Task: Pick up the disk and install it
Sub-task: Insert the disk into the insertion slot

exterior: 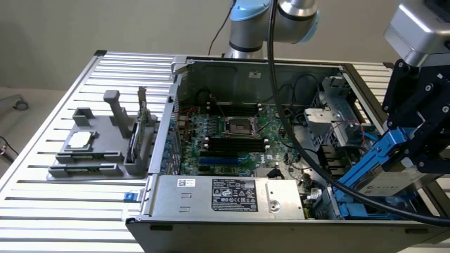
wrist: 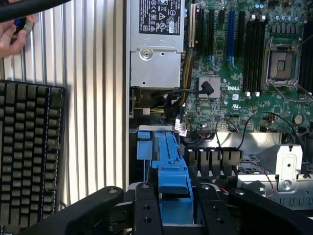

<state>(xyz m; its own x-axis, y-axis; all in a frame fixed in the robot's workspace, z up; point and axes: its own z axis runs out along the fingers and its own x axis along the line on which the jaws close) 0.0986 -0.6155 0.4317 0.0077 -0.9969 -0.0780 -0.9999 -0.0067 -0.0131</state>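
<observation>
A: So, clamped on anything, that gripper (exterior: 422, 158)?

B: Yes. Closed on the disk (exterior: 387, 182), with black fingers (wrist: 146, 210) against either side of its bright blue carrier.

A: And held it where?

B: At the exterior view's right, over the open computer case (exterior: 281, 237). Carried it tilted, lower end down by the case's corner, next to the silver power supply (exterior: 232, 196). Could not tell whether touching anything there.

A: Noticed much inside?

B: Saw the green motherboard (exterior: 232, 142) flat on the case floor, with a processor socket (exterior: 237, 125) near its middle. Also saw a thick black cable (exterior: 295, 147) draped across the opening.

A: Outside the case?

B: Found a grey fixture (exterior: 98, 153) on the slatted table (exterior: 63, 216), at the exterior view's left, with a small silver chip (exterior: 79, 139) resting on it. From the wrist, made out a black keyboard (wrist: 27, 147) beside the case and a person's hand (wrist: 12, 36) just past the keyboard's far edge.
</observation>
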